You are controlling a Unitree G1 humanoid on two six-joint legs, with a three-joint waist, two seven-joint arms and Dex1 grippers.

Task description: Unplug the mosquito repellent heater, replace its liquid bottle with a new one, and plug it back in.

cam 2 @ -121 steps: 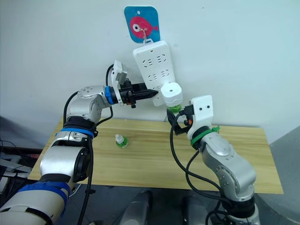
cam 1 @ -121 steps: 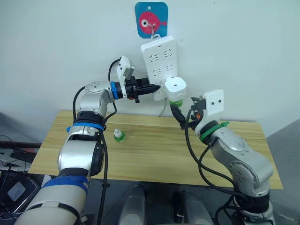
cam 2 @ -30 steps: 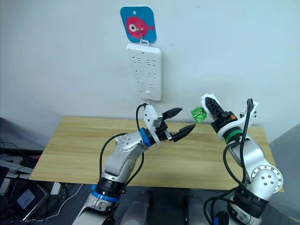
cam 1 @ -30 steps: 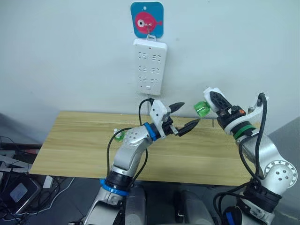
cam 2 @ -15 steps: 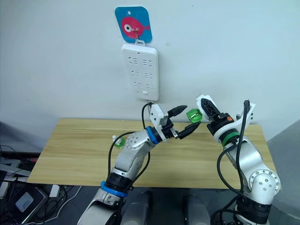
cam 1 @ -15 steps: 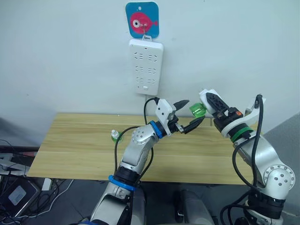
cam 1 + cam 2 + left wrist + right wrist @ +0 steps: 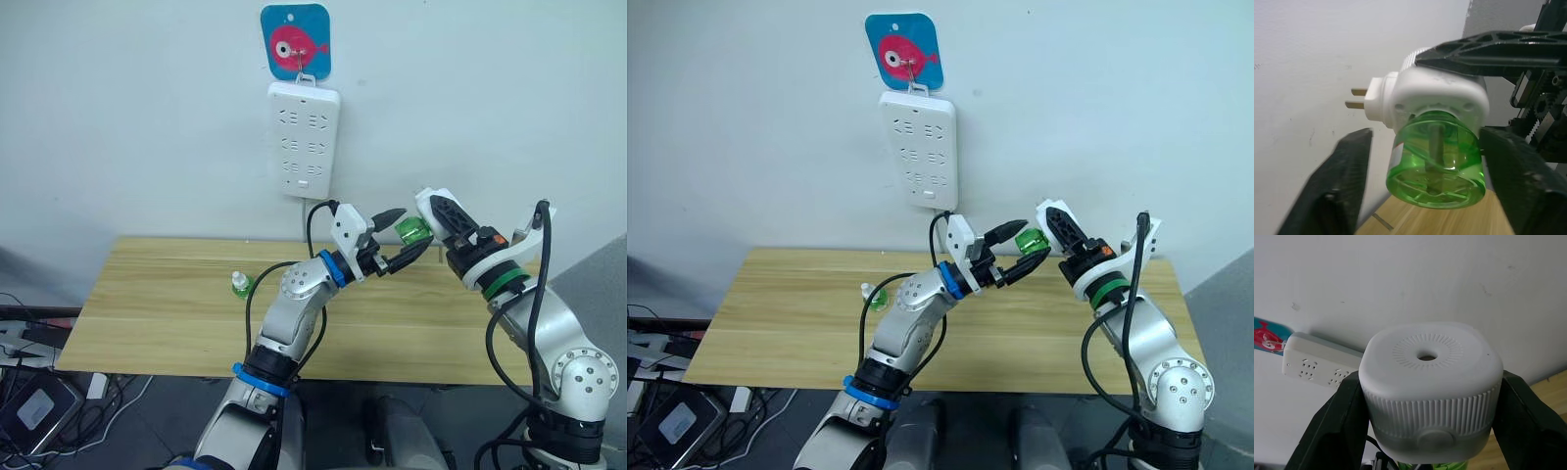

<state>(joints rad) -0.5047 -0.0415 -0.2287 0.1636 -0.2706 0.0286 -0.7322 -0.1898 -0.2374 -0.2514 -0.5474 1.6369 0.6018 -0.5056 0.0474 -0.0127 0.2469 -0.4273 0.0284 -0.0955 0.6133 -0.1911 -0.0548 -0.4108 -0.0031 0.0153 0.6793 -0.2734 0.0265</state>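
My right gripper (image 7: 441, 215) is shut on the mosquito repellent heater (image 7: 1429, 367), a white domed unit held in the air above the table's back right. Its two metal prongs (image 7: 1355, 98) are bare and point toward the wall. Its liquid bottle (image 7: 1436, 161), translucent green with a dark wick, is still seated in the heater. My left gripper (image 7: 411, 231) is open, with one black finger (image 7: 1334, 188) on each side of that bottle. The new one (image 7: 238, 284), green with a white cap, stands on the wooden table (image 7: 157, 313) at the left.
The long white power strip (image 7: 304, 137) hangs on the wall under a blue fish hook (image 7: 297, 41), with its cord dropping behind the table. A grey surface (image 7: 598, 284) lies beyond the table's right end.
The heater has come off the power strip and is now held out over the table. In the last half second my left gripper closed in until its fingers straddle the bottle.
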